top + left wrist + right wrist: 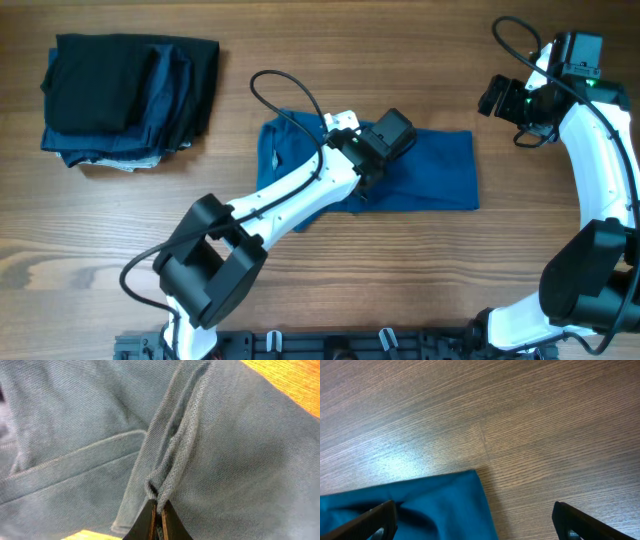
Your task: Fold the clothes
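The left arm (290, 195) reaches diagonally across the blue shirt (440, 170) lying on the table (100, 250), left gripper (156, 505) pinched tight on a raised fold; the right gripper (474, 506) hangs empty, jaws spread wide, above the shirt's right corner

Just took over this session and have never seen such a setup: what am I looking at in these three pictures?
This is a two-armed robot at a wooden table. The wide picture looks down from above; the other two come from a camera on each wrist. A blue shirt lies mid-table, and a stack of dark folded clothes sits in the far left corner. The left tool is shut, pinching a ridge of the shirt. The right tool is open and empty, near the shirt's corner.
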Controlling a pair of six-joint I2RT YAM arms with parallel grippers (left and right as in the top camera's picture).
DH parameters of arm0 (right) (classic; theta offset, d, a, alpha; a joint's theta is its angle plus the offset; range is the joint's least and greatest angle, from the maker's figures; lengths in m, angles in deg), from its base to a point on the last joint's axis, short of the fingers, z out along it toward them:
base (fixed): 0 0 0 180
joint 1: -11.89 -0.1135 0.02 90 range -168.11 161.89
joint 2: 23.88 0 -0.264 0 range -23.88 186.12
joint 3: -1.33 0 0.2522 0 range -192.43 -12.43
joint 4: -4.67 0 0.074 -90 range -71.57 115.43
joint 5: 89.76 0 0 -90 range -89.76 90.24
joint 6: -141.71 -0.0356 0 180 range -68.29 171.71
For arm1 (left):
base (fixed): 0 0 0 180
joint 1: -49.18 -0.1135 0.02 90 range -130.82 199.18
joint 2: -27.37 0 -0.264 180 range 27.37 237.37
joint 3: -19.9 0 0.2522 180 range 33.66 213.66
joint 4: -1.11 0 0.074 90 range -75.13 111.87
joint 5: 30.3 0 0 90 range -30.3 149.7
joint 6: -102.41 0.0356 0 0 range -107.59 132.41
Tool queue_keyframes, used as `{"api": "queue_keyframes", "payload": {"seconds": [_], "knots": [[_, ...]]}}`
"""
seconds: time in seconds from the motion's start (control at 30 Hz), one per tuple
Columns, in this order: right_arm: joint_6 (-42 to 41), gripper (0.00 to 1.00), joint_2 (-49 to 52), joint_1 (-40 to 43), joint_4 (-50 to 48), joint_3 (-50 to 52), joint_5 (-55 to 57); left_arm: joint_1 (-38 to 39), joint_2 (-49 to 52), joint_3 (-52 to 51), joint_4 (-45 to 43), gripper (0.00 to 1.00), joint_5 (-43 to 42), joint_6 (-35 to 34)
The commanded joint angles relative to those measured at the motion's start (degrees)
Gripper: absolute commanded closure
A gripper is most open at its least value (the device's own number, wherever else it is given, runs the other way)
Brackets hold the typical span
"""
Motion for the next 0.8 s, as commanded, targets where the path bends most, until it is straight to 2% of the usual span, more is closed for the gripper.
{"api": "queue_keyframes", "payload": {"seconds": [0.0,0.1,0.3,0.77], "knots": [[0.1,0.00,0.5,0.0,-0.3,-0.3,1.0,0.2,-3.2,-0.5,2.1,0.96,-0.2,0.8],[0.1,0.00,0.5,0.0,-0.3,-0.3,1.0,0.2,-3.7,-0.5,3.6,0.96,-1.1,0.8],[0.1,0.00,0.5,0.0,-0.3,-0.3,1.0,0.2,-3.8,-0.5,5.2,0.96,-8.2,0.8],[0.1,0.00,0.5,0.0,-0.3,-0.3,1.0,0.3,-3.7,-1.8,8.2,0.96,-8.0,0.7]]}}
